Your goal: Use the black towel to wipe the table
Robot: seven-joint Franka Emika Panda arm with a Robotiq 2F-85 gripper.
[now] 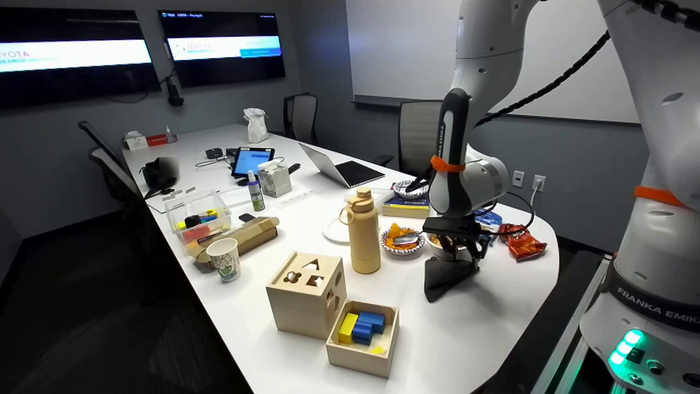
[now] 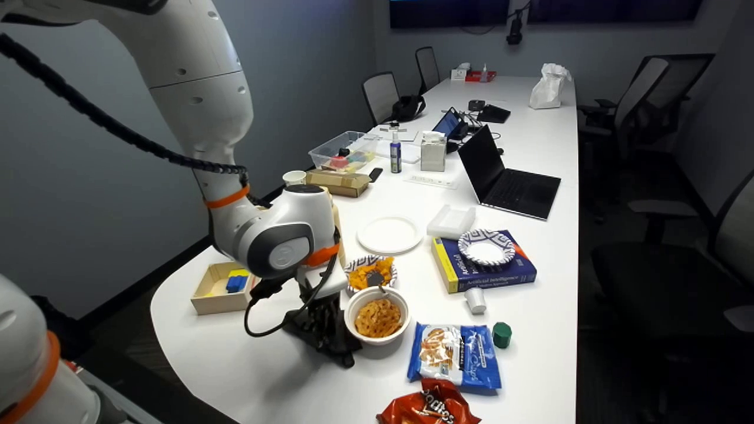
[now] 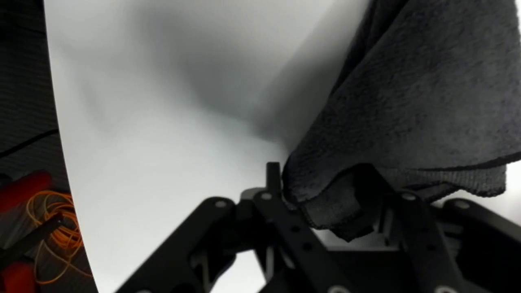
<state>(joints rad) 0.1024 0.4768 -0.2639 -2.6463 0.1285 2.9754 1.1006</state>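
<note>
The black towel (image 1: 444,277) is dark grey-black, folded and bunched on the white table (image 1: 443,350) beside the bowls. In the wrist view the towel (image 3: 427,89) fills the upper right, and its bunched edge lies between the fingers. My gripper (image 3: 318,179) is half open around this bunch, with its fingers opening to let go of the cloth. In both exterior views the gripper (image 1: 465,253) points down, low over the table. In an exterior view the arm and gripper (image 2: 327,335) hide much of the towel (image 2: 299,327).
A white bowl of snacks (image 2: 377,315) stands right beside the gripper. A chip bowl (image 1: 402,241), tan bottle (image 1: 365,232), wooden shape box (image 1: 306,298) and block tray (image 1: 361,358) stand nearby. A blue bag (image 2: 453,356), red bag (image 2: 430,406) and book (image 2: 486,274) lie on the table.
</note>
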